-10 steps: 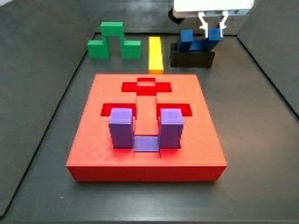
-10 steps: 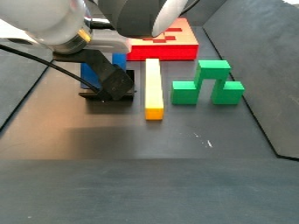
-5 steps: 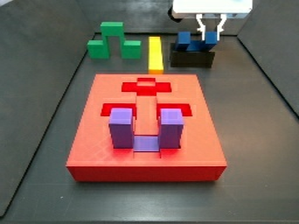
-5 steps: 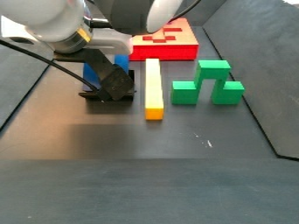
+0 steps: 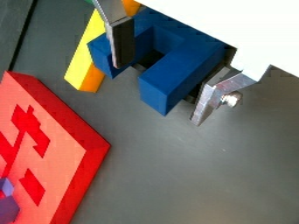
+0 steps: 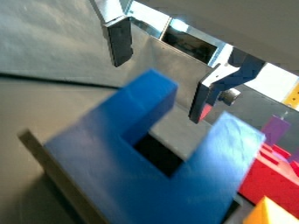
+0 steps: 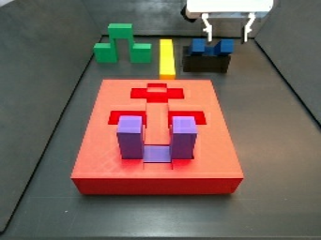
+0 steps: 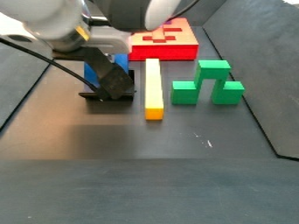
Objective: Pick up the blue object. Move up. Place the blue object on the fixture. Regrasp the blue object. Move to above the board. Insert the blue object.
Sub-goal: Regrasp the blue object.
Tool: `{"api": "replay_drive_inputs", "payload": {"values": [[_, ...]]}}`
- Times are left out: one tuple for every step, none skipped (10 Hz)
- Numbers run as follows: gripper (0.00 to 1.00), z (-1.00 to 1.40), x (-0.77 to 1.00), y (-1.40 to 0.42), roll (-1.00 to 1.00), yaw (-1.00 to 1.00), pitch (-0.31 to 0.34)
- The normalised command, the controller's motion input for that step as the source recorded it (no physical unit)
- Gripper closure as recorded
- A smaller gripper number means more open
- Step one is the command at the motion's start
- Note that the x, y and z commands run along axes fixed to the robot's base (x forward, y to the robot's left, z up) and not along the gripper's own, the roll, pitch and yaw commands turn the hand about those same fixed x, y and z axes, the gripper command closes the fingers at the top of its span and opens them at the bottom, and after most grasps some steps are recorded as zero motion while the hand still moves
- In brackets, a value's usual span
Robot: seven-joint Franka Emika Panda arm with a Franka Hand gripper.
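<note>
The blue object (image 7: 209,45) stands in the black fixture (image 7: 207,64) at the far right of the floor, prongs up. My gripper (image 7: 227,36) hangs just above it, open, one finger to each side of one prong. In a wrist view one prong of the blue object (image 5: 176,74) lies between the fingers (image 5: 117,39) with a gap on the far finger's side. In a wrist view the gripper (image 6: 159,86) is open and empty above the prongs (image 6: 152,149). The red board (image 7: 113,159) lies in the middle. In a side view the arm hides most of the blue object (image 8: 119,63) and fixture (image 8: 107,93).
A purple U-shaped block (image 7: 157,136) sits in the board's near recess. A yellow bar (image 7: 168,54) lies left of the fixture, and a green stepped block (image 7: 116,42) further left. Both also show in a side view, the bar (image 8: 153,87) and the green block (image 8: 208,83).
The fingers have spread apart and let go of the blue object, which stays in the fixture. The gripper sits as high as before.
</note>
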Motion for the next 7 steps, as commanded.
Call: {"api": "replay_drive_inputs", "payload": {"values": [[0.0,0.36,0.29,0.0,0.25,0.12,0.04],[0.0,0.39,0.14,0.0,0.32,0.11,0.009],[0.0,0.35,0.12,0.0,0.49,0.08,0.051],[0.0,0.27,0.02,-0.03,0.69,0.09,0.071],[0.0,0.21,0.0,-0.08,0.87,0.05,0.086],[0.0,0.12,0.0,-0.15,0.99,0.05,0.0],[0.0,0.0,0.0,-0.2,1.0,0.03,0.0]]}}
